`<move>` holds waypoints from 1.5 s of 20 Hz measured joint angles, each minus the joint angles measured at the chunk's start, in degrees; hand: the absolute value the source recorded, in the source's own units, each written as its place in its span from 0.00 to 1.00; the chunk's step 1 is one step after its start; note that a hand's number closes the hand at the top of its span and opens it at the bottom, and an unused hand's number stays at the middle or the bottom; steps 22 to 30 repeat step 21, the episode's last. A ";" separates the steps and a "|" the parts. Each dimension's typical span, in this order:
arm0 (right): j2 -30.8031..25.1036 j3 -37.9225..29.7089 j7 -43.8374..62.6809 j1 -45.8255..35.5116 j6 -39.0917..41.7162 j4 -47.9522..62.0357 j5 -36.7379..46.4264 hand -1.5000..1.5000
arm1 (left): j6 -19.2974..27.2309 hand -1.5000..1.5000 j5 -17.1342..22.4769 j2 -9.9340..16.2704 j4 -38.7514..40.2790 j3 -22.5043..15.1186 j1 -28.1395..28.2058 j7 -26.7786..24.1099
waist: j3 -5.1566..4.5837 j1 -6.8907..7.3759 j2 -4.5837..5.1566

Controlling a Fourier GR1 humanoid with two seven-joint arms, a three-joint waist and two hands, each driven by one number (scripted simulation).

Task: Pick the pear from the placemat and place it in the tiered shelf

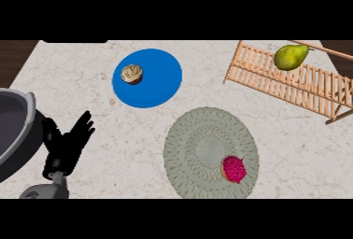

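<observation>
Already pear (291,56) on shelf (303,86), far from robot hand (69,144).

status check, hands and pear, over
Left hand open, resting by the pot; right hand not in view. Pear on tiered shelf. Nothing in the way.

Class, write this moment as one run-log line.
pear: on tiered shelf | placemat: holds pink fruit | left hand: open, resting | right hand: unseen
</observation>
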 measured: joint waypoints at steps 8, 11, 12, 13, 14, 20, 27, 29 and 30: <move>-5.16 -2.56 4.16 2.27 -6.91 -4.19 1.11 0.00 | -0.28 0.50 0.41 0.03 -0.66 0.78 0.56 0.26 | -0.05 -0.45 -0.16; -8.02 -5.21 5.21 4.74 -8.61 -6.38 0.44 0.00 | -0.57 0.50 0.55 0.25 -0.14 1.29 0.52 -0.13 | -0.06 -0.83 -0.20; -9.04 -6.28 5.78 5.58 -8.69 -7.14 -0.13 0.00 | -0.50 0.50 0.45 0.12 0.63 1.49 0.41 -0.77 | -0.04 -0.99 -0.22; -10.31 -7.39 6.64 6.63 -7.97 -8.30 -0.92 0.00 | -0.47 0.50 0.42 0.23 0.71 1.70 0.48 -0.92 | -0.02 -1.18 -0.29; -11.46 -8.61 7.00 7.69 -7.27 -9.45 -2.04 0.00 | -0.19 0.50 0.30 0.03 0.36 1.56 0.48 -0.53 | -0.02 -1.26 -0.32; -15.99 -15.80 8.06 17.05 -0.30 -16.83 -10.60 0.00 | -0.39 0.50 0.31 -0.02 -0.43 1.71 0.96 0.24 | -0.02 -1.43 -0.38; -16.52 -17.24 7.36 19.00 0.86 -17.41 -12.12 0.00 | -0.66 0.50 0.31 -0.07 0.00 1.83 1.11 -0.54 | -0.02 -1.42 -0.35; -16.52 -17.24 7.36 19.00 0.86 -17.41 -12.12 0.00 | -0.66 0.50 0.31 -0.07 0.00 1.83 1.11 -0.54 | -0.02 -1.42 -0.35; -16.52 -17.24 7.36 19.00 0.86 -17.41 -12.12 0.00 | -0.66 0.50 0.31 -0.07 0.00 1.83 1.11 -0.54 | -0.02 -1.42 -0.35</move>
